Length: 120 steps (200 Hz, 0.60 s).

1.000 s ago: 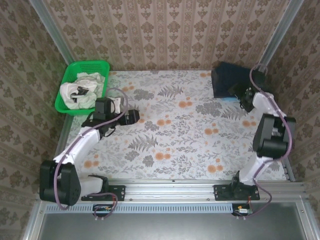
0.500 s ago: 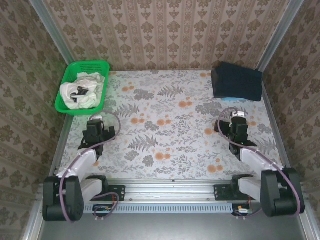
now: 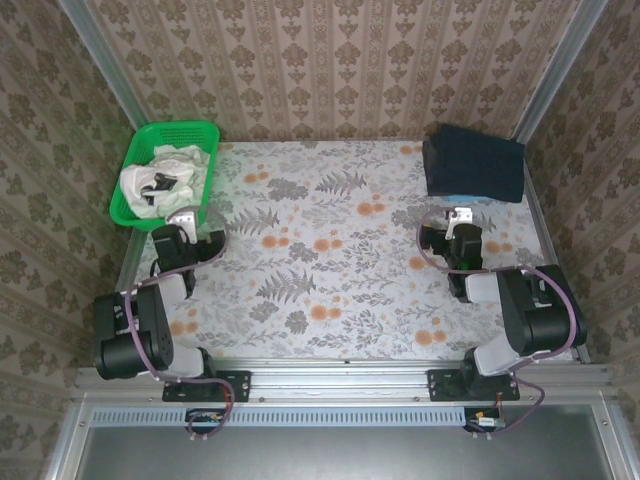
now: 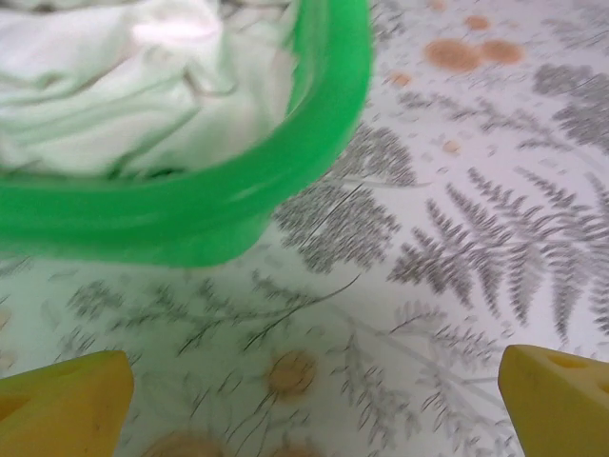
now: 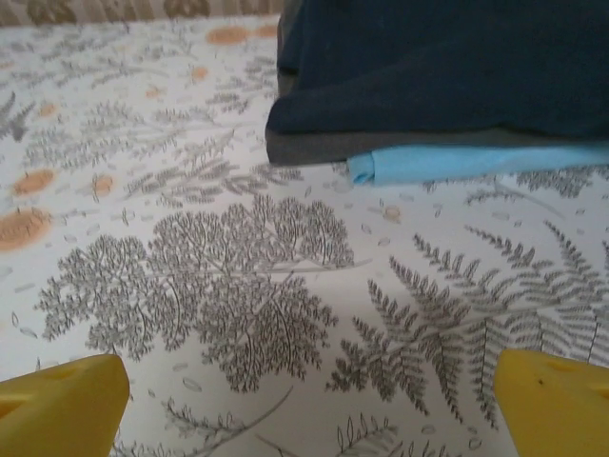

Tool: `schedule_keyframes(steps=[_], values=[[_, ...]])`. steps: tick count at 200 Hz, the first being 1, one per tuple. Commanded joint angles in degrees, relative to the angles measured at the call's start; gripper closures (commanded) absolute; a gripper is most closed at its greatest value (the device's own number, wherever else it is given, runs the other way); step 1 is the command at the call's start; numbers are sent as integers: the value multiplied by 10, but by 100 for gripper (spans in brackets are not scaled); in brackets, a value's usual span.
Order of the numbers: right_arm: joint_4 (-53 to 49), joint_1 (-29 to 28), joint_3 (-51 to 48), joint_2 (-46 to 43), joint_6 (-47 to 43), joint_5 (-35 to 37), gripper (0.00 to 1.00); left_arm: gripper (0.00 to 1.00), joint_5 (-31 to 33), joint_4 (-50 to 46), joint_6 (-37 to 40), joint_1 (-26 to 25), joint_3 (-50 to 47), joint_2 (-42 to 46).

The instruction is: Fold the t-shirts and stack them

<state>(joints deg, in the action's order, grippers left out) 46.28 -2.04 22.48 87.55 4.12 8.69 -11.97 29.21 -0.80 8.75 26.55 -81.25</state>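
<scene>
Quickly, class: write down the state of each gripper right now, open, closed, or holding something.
Left gripper: open, empty, facing the green basket.
Right gripper: open, empty, facing the folded t-shirts.

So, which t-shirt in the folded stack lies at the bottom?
The light blue t-shirt: its edge sticks out under the dark grey one, with the dark navy one on top.
</scene>
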Motion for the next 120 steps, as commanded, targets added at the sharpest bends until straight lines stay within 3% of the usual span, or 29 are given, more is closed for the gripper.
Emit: schedule_keyframes(steps=[1, 9, 15, 21, 44, 65, 120], values=[[45, -2, 0, 2, -12, 17, 0, 0, -45, 76, -17, 5, -1, -4], [42, -3, 1, 1, -11, 18, 0, 0, -42, 165, -29, 4, -35, -28], [43, -3, 1, 3, -12, 17, 0, 0, -85, 230, -22, 8, -50, -41], [41, -2, 1, 1, -11, 17, 0, 0, -98, 218, -5, 2, -50, -35], [42, -2, 1, 2, -11, 16, 0, 0, 28, 220, 46, -72, -38, -78], [42, -2, 1, 2, -11, 17, 0, 0, 69, 216, 39, -77, -37, -75], [42, -2, 1, 2, -11, 16, 0, 0, 86, 202, 40, -85, -34, -71]])
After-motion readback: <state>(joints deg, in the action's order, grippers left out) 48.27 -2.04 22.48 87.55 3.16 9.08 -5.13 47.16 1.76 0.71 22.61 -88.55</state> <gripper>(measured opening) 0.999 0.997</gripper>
